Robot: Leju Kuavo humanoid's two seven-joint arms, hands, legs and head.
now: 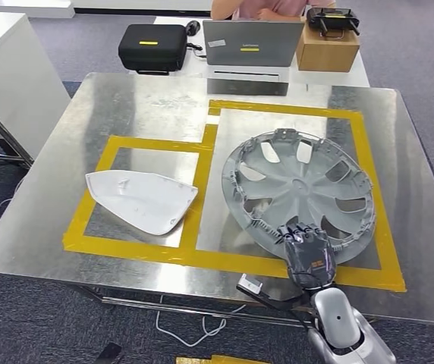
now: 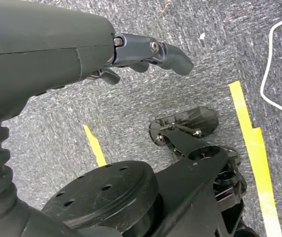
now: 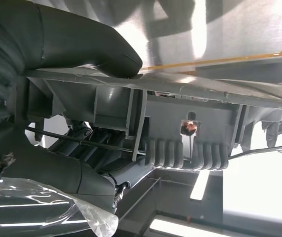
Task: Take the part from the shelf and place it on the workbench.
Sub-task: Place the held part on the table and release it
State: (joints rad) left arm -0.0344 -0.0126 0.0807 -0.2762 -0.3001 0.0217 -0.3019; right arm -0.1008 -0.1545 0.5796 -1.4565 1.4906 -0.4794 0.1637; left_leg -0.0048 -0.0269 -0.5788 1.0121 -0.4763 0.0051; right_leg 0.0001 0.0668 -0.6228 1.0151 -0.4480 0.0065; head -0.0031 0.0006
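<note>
Head view: held tilted above the metal workbench (image 1: 146, 106), over the larger yellow-taped rectangle (image 1: 375, 189), the grey wheel cover (image 1: 297, 189); gripping its near rim, the right hand (image 1: 308, 254), fingers curling over the edge. Resting in the smaller taped rectangle beside it, well apart, a white mirror shell (image 1: 140, 199). Sitting on the far table, a black case (image 1: 152, 47), a laptop (image 1: 252, 42) and a cardboard box (image 1: 326, 49); a person behind. Left wrist view: hanging over grey carpet (image 2: 192, 89) marked with yellow tape, the left hand (image 2: 94, 54), fingers extended and holding nothing. Right wrist view: clamping the ribbed rim of the wheel cover (image 3: 184, 123), thumb (image 3: 94, 47) pressing one face, the right hand.
</note>
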